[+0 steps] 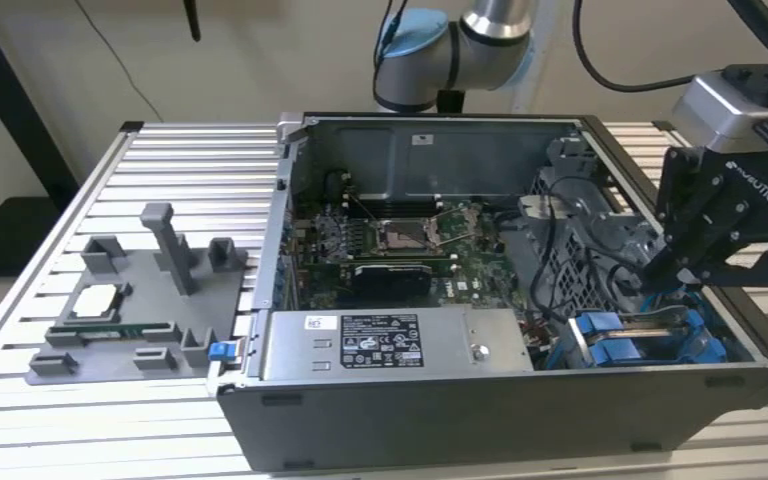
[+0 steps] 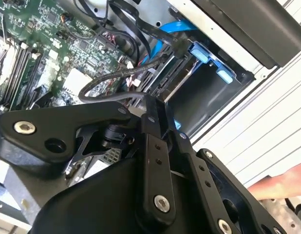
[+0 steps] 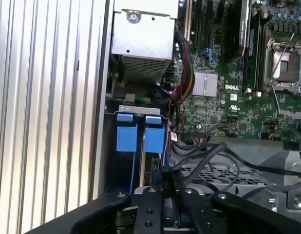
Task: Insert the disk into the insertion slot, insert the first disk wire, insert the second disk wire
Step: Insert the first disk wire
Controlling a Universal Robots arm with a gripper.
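My black gripper [image 1: 662,278] reaches down into the open computer case at the exterior view's right, over the insertion slot [image 1: 631,345] with its blue fittings. In the first wrist view the slot shows two blue tabs [image 3: 141,138]. The dark edge of the disk [image 3: 153,168] sits in the bay behind one tab. The fingers [image 3: 149,210] stand close together on the connector of a black disk wire [image 3: 168,179], right at the disk's end. That black wire [image 2: 104,84] loops from the fingertips across the board in the second wrist view. A blue wire [image 2: 174,28] runs beside the bay.
The silver labelled power-supply box [image 1: 384,345] fills the case's front. The motherboard [image 1: 398,245] lies behind it, and loose black cables [image 1: 584,240] cross the perforated cage. A grey fixture [image 1: 131,300] with small parts stands on the ribbed table at the exterior view's left. A hand [image 2: 279,187] shows beside the case.
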